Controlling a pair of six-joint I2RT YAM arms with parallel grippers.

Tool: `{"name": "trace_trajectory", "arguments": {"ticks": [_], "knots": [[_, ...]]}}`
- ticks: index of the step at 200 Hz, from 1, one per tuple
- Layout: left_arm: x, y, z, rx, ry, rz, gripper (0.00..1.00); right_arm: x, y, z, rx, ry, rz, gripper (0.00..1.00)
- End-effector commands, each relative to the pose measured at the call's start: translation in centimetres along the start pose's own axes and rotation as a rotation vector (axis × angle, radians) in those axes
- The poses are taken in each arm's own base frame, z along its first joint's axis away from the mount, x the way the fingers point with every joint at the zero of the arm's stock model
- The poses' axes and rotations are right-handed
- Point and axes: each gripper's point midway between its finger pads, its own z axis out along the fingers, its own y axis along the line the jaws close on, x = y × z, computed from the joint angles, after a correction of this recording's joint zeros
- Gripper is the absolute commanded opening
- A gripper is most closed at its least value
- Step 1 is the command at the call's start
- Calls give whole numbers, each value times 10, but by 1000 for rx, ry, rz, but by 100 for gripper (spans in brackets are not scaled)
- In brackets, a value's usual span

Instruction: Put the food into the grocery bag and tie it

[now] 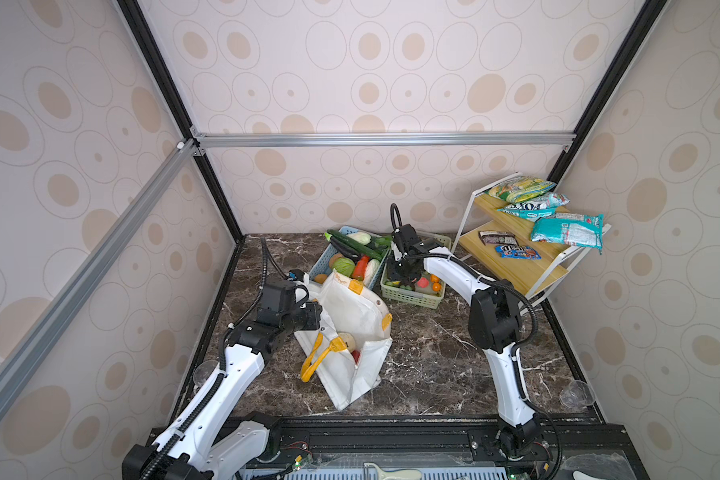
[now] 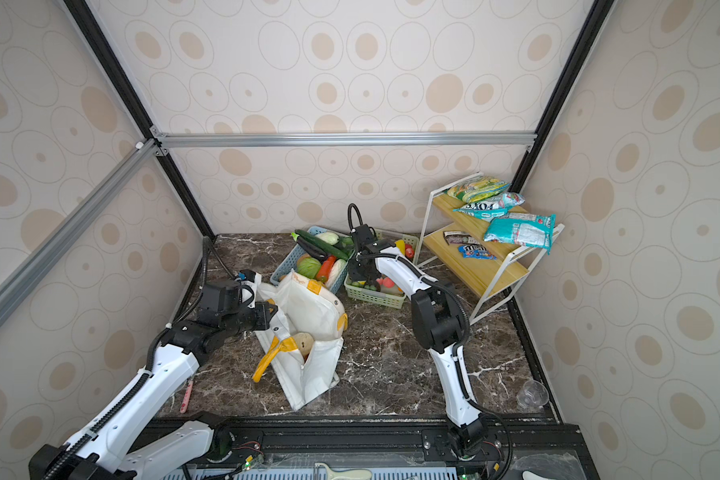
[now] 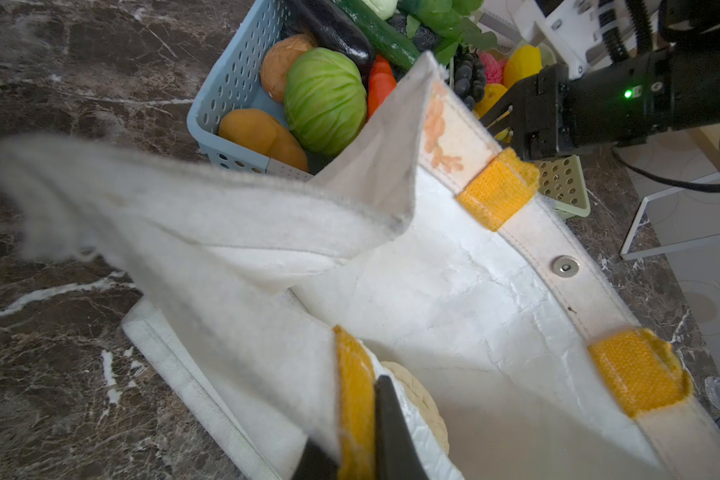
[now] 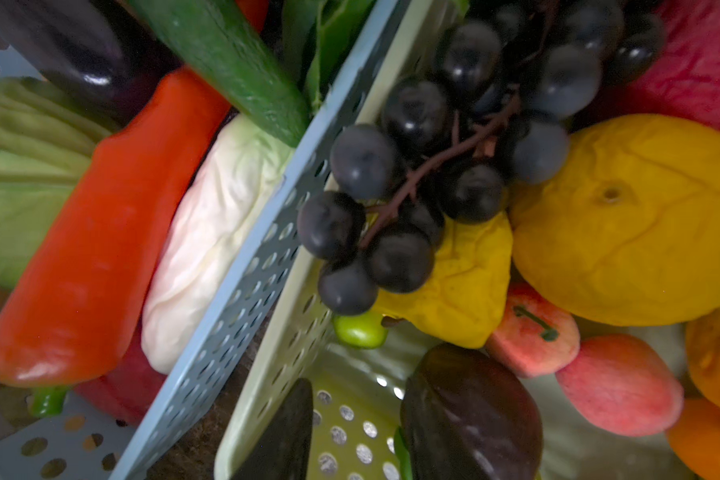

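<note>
The white grocery bag (image 1: 350,307) (image 2: 308,299) lies open mid-table with a tan round food (image 1: 348,341) (image 3: 420,399) inside. My left gripper (image 1: 320,326) (image 2: 273,319) (image 3: 356,449) is shut on the bag's rim at a yellow strap (image 3: 352,395). My right gripper (image 1: 404,278) (image 2: 360,278) (image 4: 360,436) reaches down into the green basket (image 1: 412,297) (image 4: 283,345) of food: dark grapes (image 4: 433,166), a yellow fruit (image 4: 632,220), peaches (image 4: 620,386). One finger (image 4: 283,436) shows; a dark purple fruit (image 4: 470,415) covers the place of the other.
A blue basket (image 1: 321,266) (image 4: 242,299) of vegetables stands behind the bag, touching the green one. A wooden shelf (image 1: 528,266) with snack packets is at the back right. Clear cups (image 1: 576,392) sit near the table's side edges.
</note>
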Motion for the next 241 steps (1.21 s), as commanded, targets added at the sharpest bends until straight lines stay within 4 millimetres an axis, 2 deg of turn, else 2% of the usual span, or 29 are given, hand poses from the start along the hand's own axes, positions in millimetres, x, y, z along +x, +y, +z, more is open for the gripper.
{"name": "trace_trajectory", "arguments": {"ticks": [1,87,153,202,241], "knots": [[-18,-6,-11,10,-48,39,0,17,3,10,-4,80,63,39],[-16,-6,-13,10,-54,46,0,20,4,31,-12,113,146,40],[-19,-7,-14,12,-58,52,0,30,-11,52,12,159,189,44],[-19,-7,-13,15,-60,49,0,34,-16,58,21,169,191,44],[-20,-8,-13,16,-62,53,0,40,-14,65,-2,194,186,48]]}}
